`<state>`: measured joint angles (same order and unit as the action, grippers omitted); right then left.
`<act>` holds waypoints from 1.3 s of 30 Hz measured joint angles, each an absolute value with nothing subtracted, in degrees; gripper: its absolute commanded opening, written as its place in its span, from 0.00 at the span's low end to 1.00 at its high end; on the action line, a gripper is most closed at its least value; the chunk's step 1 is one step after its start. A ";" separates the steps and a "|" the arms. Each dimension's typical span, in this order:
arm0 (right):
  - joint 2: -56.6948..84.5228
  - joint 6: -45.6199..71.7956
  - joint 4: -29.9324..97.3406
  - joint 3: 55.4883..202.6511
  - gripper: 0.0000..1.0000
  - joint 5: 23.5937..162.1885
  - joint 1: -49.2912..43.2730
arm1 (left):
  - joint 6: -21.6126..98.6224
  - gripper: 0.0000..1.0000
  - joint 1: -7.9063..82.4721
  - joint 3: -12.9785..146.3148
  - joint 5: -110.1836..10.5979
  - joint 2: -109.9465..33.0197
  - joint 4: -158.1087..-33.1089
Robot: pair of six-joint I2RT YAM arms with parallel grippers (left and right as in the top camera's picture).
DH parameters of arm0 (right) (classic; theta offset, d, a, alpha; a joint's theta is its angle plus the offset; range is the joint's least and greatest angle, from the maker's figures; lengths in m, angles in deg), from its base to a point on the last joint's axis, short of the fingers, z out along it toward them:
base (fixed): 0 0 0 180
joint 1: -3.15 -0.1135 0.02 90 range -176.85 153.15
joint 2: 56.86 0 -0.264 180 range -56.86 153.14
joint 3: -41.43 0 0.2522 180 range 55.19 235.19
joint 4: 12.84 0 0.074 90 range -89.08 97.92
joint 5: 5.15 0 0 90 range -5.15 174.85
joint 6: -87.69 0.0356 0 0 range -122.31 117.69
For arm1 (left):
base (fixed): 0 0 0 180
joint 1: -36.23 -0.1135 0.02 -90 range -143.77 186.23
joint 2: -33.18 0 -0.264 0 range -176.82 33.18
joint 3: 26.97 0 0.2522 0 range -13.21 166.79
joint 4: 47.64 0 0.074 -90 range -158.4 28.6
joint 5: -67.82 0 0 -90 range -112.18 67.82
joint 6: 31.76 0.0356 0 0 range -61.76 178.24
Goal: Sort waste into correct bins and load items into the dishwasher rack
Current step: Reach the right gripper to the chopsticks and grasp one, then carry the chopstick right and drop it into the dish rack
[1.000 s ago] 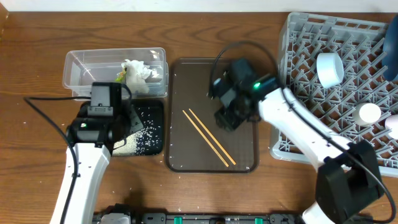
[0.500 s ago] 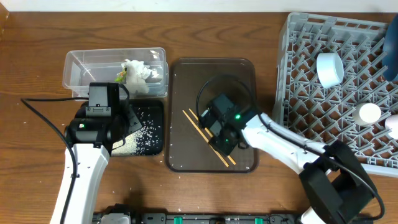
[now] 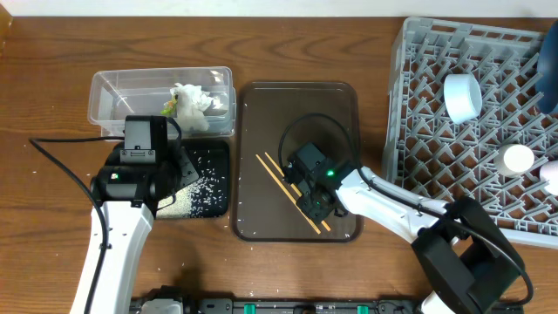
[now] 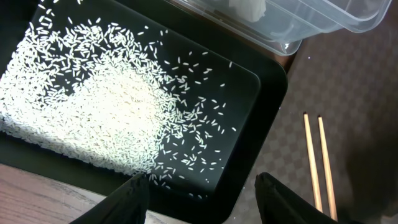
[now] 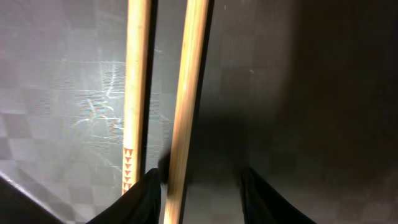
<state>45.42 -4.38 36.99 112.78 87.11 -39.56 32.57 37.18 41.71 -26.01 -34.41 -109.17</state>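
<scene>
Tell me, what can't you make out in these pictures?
Overhead: right gripper covers part of the chopsticks; left arm hides part of the black tray.
Right wrist: chopstick ends cut off by frame edges.
Left wrist: clear tub cropped at the top edge.

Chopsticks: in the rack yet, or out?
Out. Both chopsticks lie flat on the brown tray, beside the rack; the right gripper hangs open over them.

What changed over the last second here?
The right gripper moved toward the near edge of the brown tray, down onto the chopsticks; open, gripping nothing yet. The left gripper over the black tray, the chopsticks and the cups stayed put.
</scene>
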 measured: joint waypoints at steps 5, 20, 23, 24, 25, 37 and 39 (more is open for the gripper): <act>45.62 -3.04 36.67 112.84 0.10 85.69 -39.56 | 32.57 0.58 37.18 41.71 -26.03 -34.41 -109.17; 47.58 2.95 41.30 122.74 0.01 85.16 -34.45 | 32.57 0.58 37.18 41.71 -26.06 -34.41 -109.19; 46.73 4.30 45.47 128.53 0.01 84.16 -29.88 | 32.57 0.59 37.18 41.71 -26.08 -34.41 -109.19; 46.12 4.87 46.50 130.11 0.01 83.37 -28.24 | 32.57 0.59 37.18 41.71 -26.08 -34.41 -109.19; 45.51 5.31 47.27 131.27 0.01 82.65 -26.98 | 32.57 0.58 37.18 41.71 -26.06 -34.41 -109.19; 40.37 15.75 56.27 134.17 0.01 76.86 -5.58 | 32.57 0.59 37.18 41.71 -26.06 -34.41 -109.17; 40.37 16.43 56.38 133.71 0.01 76.62 -4.42 | 32.57 0.59 37.18 41.71 -26.06 -34.41 -109.13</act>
<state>40.37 16.43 56.38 133.71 76.62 -4.42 32.57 37.18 41.71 -26.06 -34.41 -109.13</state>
